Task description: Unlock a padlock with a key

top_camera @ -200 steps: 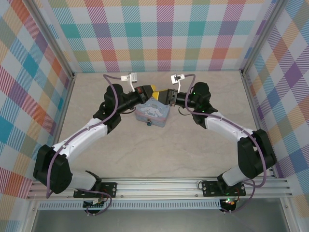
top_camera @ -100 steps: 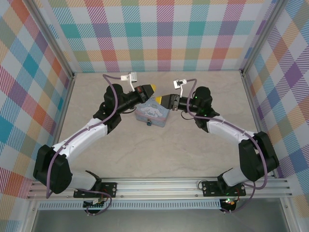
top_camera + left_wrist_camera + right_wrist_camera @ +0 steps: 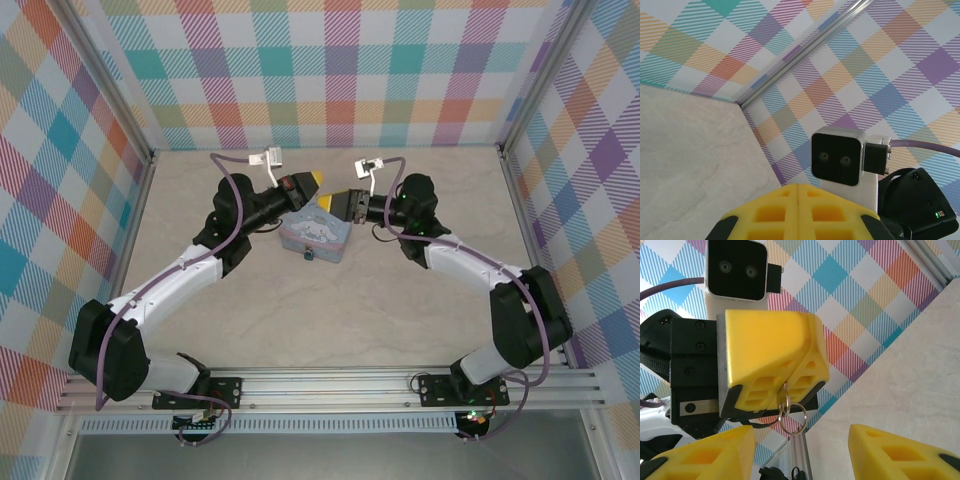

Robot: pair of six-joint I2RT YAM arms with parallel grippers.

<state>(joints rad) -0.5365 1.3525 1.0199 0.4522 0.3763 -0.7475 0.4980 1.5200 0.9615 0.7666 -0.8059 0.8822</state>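
The pale blue cartoon tin (image 3: 318, 238) lies mid-table, and the tiny teal padlock (image 3: 308, 257) sits at its near edge. Above the tin's far end my left gripper (image 3: 314, 182) and right gripper (image 3: 333, 199) face each other, tips close. In the right wrist view the left gripper (image 3: 789, 379) is shut on the key (image 3: 785, 391). Just the key's small head pokes out, with a silvery split ring (image 3: 792, 417) dangling below; the blade is hidden. My right gripper (image 3: 802, 460) stands open a little short of the ring, nothing between its fingers. The left wrist view shows its fingertips (image 3: 798, 189) pressed together.
Plaid walls (image 3: 330, 70) close the table at the back and both sides, with an aluminium post (image 3: 800, 460) at the corner. Bare beige tabletop (image 3: 330, 320) stretches between the tin and the arm bases. The right wrist camera (image 3: 837, 157) sits close in front of the left fingers.
The right gripper drew back to the right half a second ago, then returned toward the left gripper. The left gripper held its place, still shut.
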